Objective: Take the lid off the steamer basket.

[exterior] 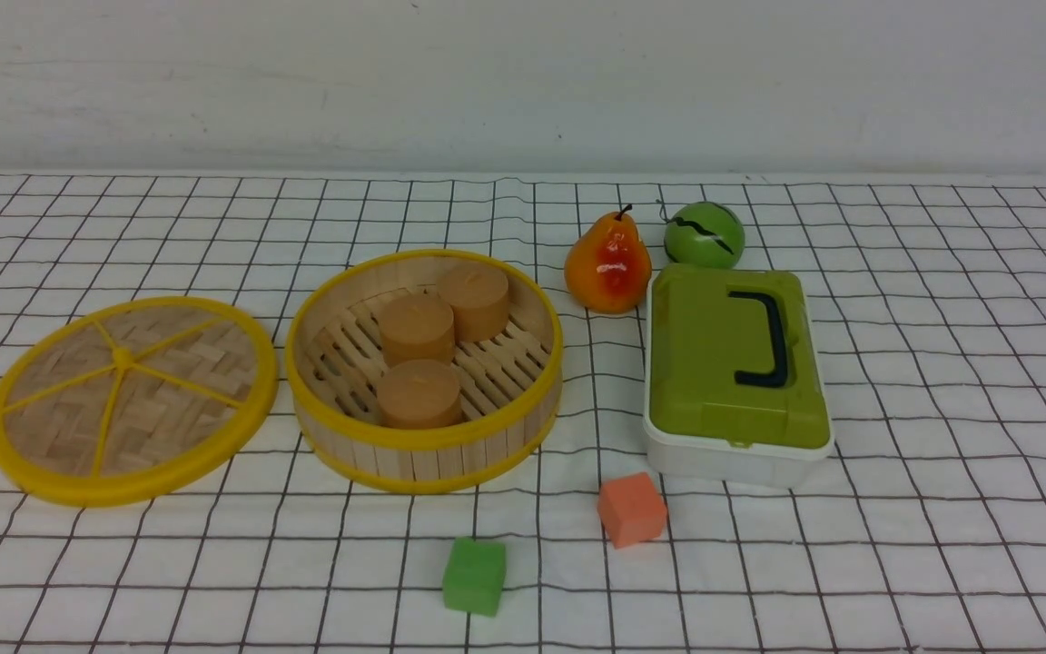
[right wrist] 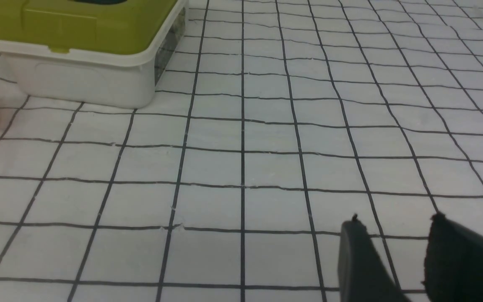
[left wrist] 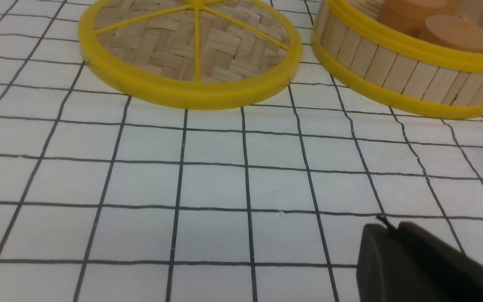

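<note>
The lid [exterior: 130,397], a flat woven bamboo disc with a yellow rim and spokes, lies flat on the checked cloth just left of the steamer basket [exterior: 424,369]. The basket stands uncovered with three tan cylinders [exterior: 417,392] inside. Both show in the left wrist view, the lid [left wrist: 191,46] and the basket [left wrist: 409,63]. My left gripper [left wrist: 390,228] is shut and empty over bare cloth, well short of the lid. My right gripper [right wrist: 396,222] is open and empty over bare cloth. Neither gripper shows in the front view.
A white box with a green lid and black handle [exterior: 735,372] stands right of the basket; it also shows in the right wrist view [right wrist: 86,46]. A pear [exterior: 607,263] and a green ball [exterior: 704,234] sit behind it. An orange cube [exterior: 632,509] and a green cube [exterior: 475,575] lie in front.
</note>
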You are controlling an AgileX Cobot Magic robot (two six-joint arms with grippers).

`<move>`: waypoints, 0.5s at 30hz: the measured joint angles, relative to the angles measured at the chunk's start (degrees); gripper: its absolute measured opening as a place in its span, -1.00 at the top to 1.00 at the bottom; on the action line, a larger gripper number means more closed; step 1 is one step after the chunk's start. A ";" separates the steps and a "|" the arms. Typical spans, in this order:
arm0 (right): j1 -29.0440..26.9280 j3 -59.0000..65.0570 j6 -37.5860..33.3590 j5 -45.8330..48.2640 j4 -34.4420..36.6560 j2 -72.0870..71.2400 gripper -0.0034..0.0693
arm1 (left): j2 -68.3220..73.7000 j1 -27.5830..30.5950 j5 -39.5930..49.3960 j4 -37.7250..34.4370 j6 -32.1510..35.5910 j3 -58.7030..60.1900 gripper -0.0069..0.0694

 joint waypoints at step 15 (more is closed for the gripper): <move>0.00 0.00 0.00 0.00 0.00 0.00 0.25 | 0.00 0.00 0.00 0.00 0.00 0.00 0.72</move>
